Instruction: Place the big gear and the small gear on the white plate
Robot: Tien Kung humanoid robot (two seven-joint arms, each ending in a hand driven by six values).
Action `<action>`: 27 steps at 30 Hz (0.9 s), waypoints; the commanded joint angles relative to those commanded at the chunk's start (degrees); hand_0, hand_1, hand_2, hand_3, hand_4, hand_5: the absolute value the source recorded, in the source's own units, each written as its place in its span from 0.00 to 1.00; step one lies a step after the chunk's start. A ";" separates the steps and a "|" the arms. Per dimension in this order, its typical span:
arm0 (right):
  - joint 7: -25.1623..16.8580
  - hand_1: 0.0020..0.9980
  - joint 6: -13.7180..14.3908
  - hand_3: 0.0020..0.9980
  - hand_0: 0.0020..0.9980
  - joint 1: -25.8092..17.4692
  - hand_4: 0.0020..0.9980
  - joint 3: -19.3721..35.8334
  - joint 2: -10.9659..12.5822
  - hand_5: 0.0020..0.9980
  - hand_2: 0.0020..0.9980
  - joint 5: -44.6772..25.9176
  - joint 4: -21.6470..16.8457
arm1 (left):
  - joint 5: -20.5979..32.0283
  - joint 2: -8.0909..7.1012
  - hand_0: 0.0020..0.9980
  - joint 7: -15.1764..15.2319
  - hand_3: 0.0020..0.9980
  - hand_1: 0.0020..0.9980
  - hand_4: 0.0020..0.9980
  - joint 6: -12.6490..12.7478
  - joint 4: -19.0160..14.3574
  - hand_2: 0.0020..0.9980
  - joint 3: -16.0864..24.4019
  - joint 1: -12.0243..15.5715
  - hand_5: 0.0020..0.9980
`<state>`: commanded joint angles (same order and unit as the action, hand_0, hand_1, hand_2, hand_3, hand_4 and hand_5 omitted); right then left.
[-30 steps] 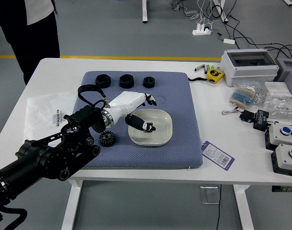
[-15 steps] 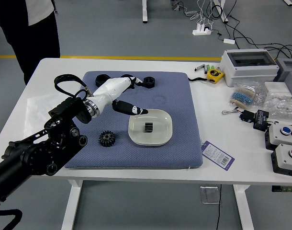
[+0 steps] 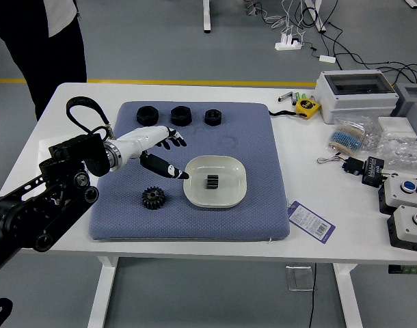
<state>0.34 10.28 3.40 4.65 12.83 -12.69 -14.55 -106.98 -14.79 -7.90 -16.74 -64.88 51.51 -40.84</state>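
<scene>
The black-and-white left hand (image 3: 130,145) is hovering, fingers (image 3: 162,165) open, empty; right of them, a rounded white plate (image 3: 225,166) is holding a small black gear (image 3: 212,182); nearside, a big black gear (image 3: 153,197) is lying.

The head view is looking from high on the robot's side, facing forward and down over the white table (image 3: 352,212). The camera is standing far enough back to be framing both the near and far table edges, with floor (image 3: 154,48) showing beyond. The right side of the frame is cropping the tabletop. The white plate (image 3: 229,171) is lying near frame centre.
</scene>
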 joint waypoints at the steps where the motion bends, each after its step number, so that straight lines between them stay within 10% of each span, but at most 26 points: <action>1: 0.00 0.68 0.01 0.62 0.70 -0.01 0.84 -0.01 -0.01 0.74 0.76 -0.03 0.01 | -0.08 -0.53 0.68 -0.18 0.75 0.70 1.00 -0.56 -0.56 0.75 -0.32 0.33 0.42; 11: 0.04 0.68 0.00 0.63 0.70 -0.09 0.84 0.01 -0.07 0.74 0.76 -0.10 0.04 | -1.68 -4.33 0.68 -1.24 0.75 0.71 1.00 -3.01 -1.13 0.76 -3.16 2.40 0.36; 27: 0.10 0.68 0.11 0.62 0.70 -0.11 0.84 0.11 -0.19 0.74 0.76 -0.03 0.06 | -3.16 -4.58 0.65 0.67 0.73 0.68 1.00 -1.50 -0.30 0.74 -5.19 4.03 0.21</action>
<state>0.44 10.40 3.28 4.75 12.64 -12.72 -14.49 -110.14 -19.37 -7.23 -18.23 -65.18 46.31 -36.82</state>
